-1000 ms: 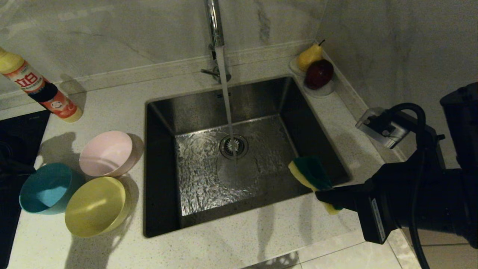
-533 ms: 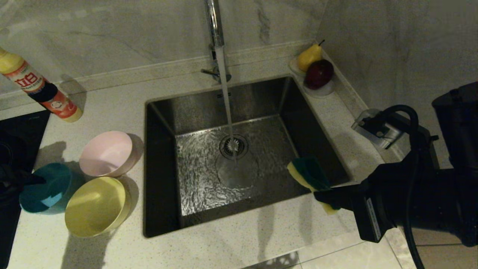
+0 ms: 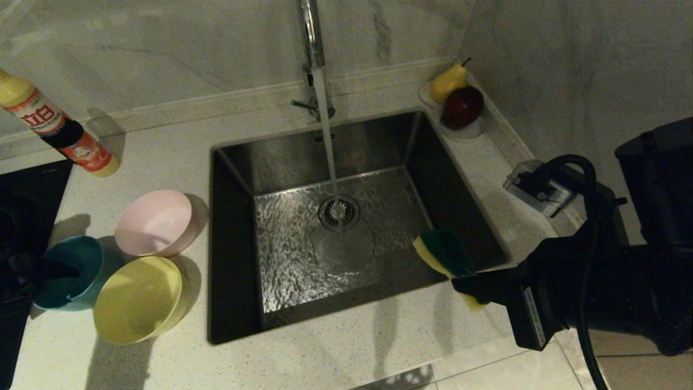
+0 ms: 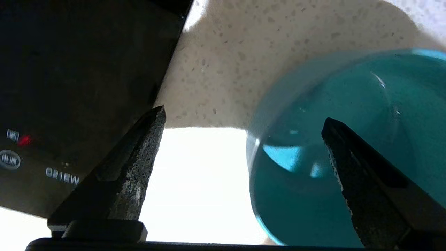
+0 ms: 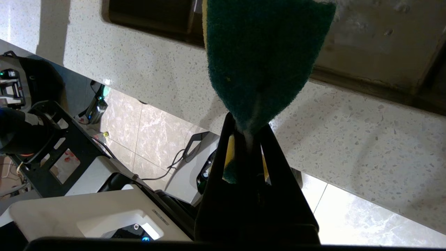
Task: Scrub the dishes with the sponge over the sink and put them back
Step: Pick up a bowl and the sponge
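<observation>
change: left gripper now spread wide astride blue bowl rim
right gripper: clamped on sponge
surface: speckled counter, sink, tap running

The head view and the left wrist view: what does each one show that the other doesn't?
Only the head view shows the sink with water running, the pink bowl, the yellow bowl, a bottle, fruit, and the right gripper shut on the sponge. Only the left wrist view shows the left gripper open wide, one finger over the bowl's inside, the other outside its rim. Both show the blue bowl, the counter and the black hob.
</observation>
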Available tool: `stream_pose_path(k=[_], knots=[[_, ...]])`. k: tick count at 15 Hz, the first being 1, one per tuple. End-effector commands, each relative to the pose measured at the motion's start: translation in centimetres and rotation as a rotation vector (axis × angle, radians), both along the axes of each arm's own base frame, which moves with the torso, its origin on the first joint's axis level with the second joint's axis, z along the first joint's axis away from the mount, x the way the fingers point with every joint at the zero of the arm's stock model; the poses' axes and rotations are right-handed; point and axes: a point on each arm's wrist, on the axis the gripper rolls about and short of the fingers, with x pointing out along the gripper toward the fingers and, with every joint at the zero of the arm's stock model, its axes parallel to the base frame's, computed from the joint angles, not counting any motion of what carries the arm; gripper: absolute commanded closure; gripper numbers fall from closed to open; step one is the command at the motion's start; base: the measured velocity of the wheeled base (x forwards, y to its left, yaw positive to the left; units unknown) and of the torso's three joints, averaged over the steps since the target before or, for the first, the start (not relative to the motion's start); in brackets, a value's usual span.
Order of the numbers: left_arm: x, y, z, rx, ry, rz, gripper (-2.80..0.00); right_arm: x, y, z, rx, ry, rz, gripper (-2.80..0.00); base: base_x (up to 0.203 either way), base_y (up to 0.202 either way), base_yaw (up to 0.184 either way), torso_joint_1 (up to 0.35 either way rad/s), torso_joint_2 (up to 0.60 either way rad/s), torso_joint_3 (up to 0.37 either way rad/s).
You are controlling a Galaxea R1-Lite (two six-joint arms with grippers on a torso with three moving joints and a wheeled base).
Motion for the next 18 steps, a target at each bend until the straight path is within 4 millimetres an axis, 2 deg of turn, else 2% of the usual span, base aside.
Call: stream_pose_path(k=[1, 7, 8, 15, 18], knots=[[0.1, 0.1, -0.8, -0.007, 0.006, -0.002, -2.8, 0.0, 0.0, 0.0, -0.001, 0.001, 0.0, 0.0, 0.0, 0.0, 0.0, 0.0, 0.0, 0.0], [0.3, 0.3, -1.7, -0.018, 0.031, 0.0, -2.8, 0.1, 0.1, 0.0, -0.001, 0.004, 0.0, 0.0, 0.0, 0.0, 0.0, 0.0, 0.0, 0.0], [0.3, 0.3, -1.7, -0.018, 0.031, 0.0, 0.0, 0.1, 0.1, 0.0, 0.0, 0.003, 0.0, 0.0, 0.0, 0.0, 0.0, 0.0, 0.0, 0.0], [0.7, 0.6, -1.4, 0.008, -0.011, 0.006, 0.0, 0.4, 0.4, 0.1, 0.001, 0.002, 0.0, 0.0, 0.0, 0.0, 0.0, 0.0, 0.0, 0.0], [0.9, 0.9, -0.7, 0.045, -0.036, 0.034, 0.0, 0.5, 0.5, 0.2, 0.003, 0.001, 0.0, 0.0, 0.0, 0.0, 0.0, 0.0, 0.0, 0.0]])
